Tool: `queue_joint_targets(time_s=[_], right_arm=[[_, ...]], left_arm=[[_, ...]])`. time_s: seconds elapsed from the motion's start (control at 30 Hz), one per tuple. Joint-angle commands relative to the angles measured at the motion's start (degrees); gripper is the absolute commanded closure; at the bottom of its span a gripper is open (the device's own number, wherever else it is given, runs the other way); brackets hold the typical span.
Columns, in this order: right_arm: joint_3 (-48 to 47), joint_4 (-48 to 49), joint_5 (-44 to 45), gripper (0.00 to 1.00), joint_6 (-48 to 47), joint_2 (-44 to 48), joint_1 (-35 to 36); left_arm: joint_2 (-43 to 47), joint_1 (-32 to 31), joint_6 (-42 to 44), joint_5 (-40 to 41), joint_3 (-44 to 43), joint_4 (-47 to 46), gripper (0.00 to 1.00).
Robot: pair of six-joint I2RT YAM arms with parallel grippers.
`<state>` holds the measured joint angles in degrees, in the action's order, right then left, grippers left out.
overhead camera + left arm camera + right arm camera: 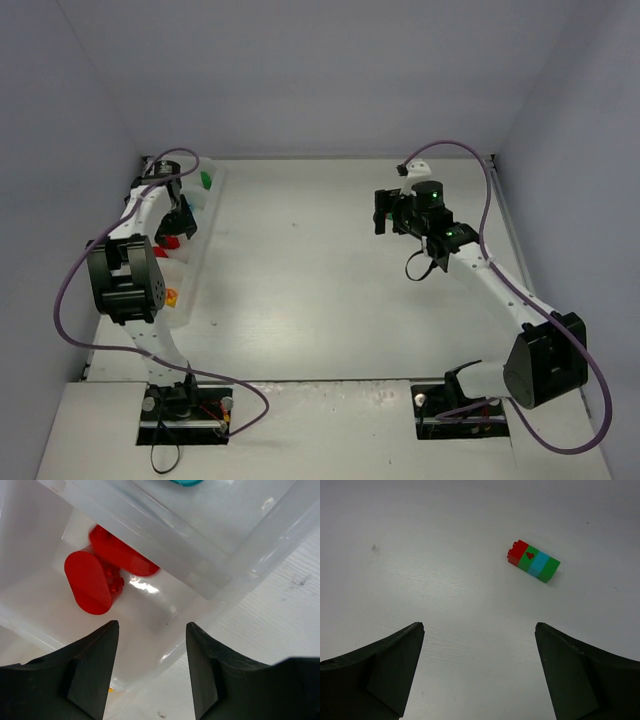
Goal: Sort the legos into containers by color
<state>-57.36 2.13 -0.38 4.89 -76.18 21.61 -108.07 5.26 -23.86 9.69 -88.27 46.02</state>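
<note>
Nearest the overhead camera, the left arm base (185,398) and the right arm base (470,395) sit at the near edge of the white table (320,290). The left gripper (178,222) hangs over a long translucent white plastic tray (197,262) at the table's left side, above the compartment holding the red plastic bricks (170,243). A small green brick (206,181) lies in the far compartment and an orange-yellow brick (171,296) in a nearer one. The right gripper (382,212) is out over the open table, well apart from the tray.

In the left wrist view, the two black fingers (95,670) stand apart with nothing between them. Beyond them the two red bricks lie touching each other in their compartment. A teal piece (186,482) shows across the dividing wall.

In the right wrist view, the black fingers (385,670) are spread wide and empty. A red-green-blue-green brick clump (534,561) lies on the bare table beyond them.
</note>
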Motion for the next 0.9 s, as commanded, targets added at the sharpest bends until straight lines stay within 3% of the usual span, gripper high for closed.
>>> queue_joint_targets(time_s=[0.0, 0.33, 0.47, 0.63, 0.87], right_arm=[[-2.22, 1.91, -2.86, 0.11, 2.58, 0.16, -3.57], [-8.72, 0.68, -2.52, 0.07, 0.75, -9.06, -8.60], [-13.37, -0.72, -4.00, 0.04, -5.14, -16.53, -9.12], [-17.51, -1.87, -6.90, 0.04, -19.98, -25.48, -9.39], [-22.79, -1.87, -12.45, 0.15, -27.55, -32.71, -12.64]], left_arm=[[6.20, -0.33, -1.19, -1.34, -1.55, -1.46, 0.50], [13.85, -9.47, 0.65, -7.40, -2.70, -1.28, 0.48], [15.34, -15.26, 1.70, -11.79, -1.73, -1.81, 0.48], [16.14, -19.49, 2.15, -14.52, 0.02, -1.99, 0.48], [18.07, -20.55, 2.59, -16.81, 2.66, -2.07, 0.48]])
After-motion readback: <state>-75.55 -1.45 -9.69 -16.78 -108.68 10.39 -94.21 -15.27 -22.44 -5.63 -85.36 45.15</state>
